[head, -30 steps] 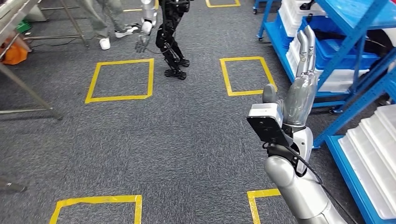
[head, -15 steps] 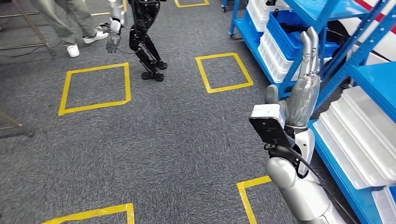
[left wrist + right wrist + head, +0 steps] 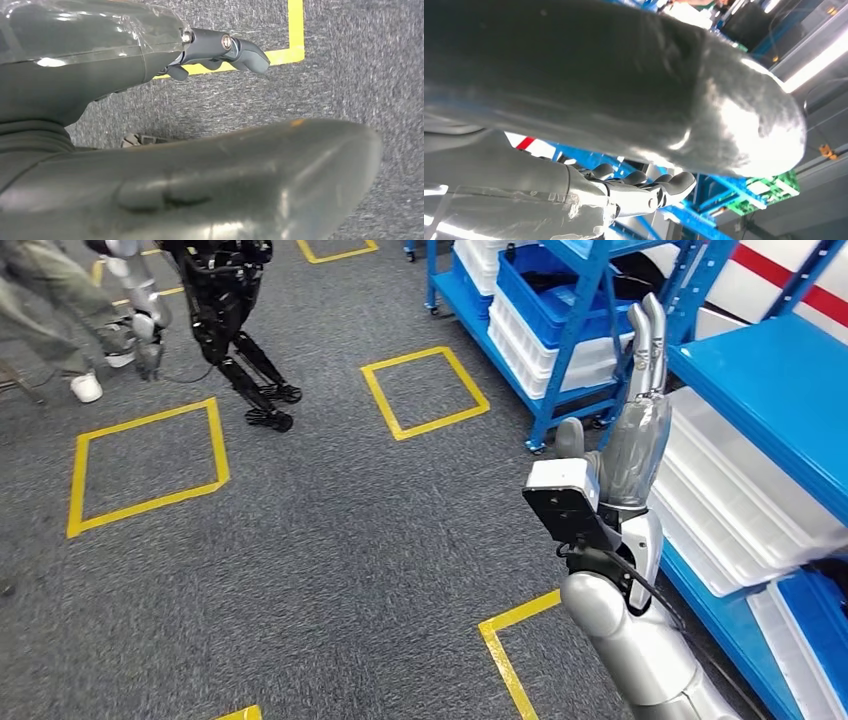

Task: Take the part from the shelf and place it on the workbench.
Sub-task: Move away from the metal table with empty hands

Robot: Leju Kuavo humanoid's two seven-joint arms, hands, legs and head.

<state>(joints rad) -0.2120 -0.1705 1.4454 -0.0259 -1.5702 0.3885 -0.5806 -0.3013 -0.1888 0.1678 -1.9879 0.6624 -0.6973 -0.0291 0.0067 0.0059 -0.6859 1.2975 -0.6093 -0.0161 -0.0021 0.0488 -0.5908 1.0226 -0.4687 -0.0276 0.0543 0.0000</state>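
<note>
— Two hands, both holding nothing? How are they sitting relative to the blue shelf [image 3: 760, 380]?

— Yes. The right hand [image 3: 640, 400] is rising just beside the shelf's near post, fingers straight and together, gripping nothing. The left hand [image 3: 150, 165] is hanging over the carpet, well apart from the shelf, fingers loosely extended and empty.

— Where is the part lying?

— I'm not making out any part. White trays [image 3: 740, 500] are sitting on the shelf's lower levels; a blue bin [image 3: 550, 285] is resting farther along it.

— How would it handle?

— I'm guessing a tray is light, stiff plastic, slippery; its rim looks the place to grip.

— Beyond the shelf?

— Another robot [image 3: 225, 310] is standing well apart from it, with a person [image 3: 50, 310] nearby.
</note>
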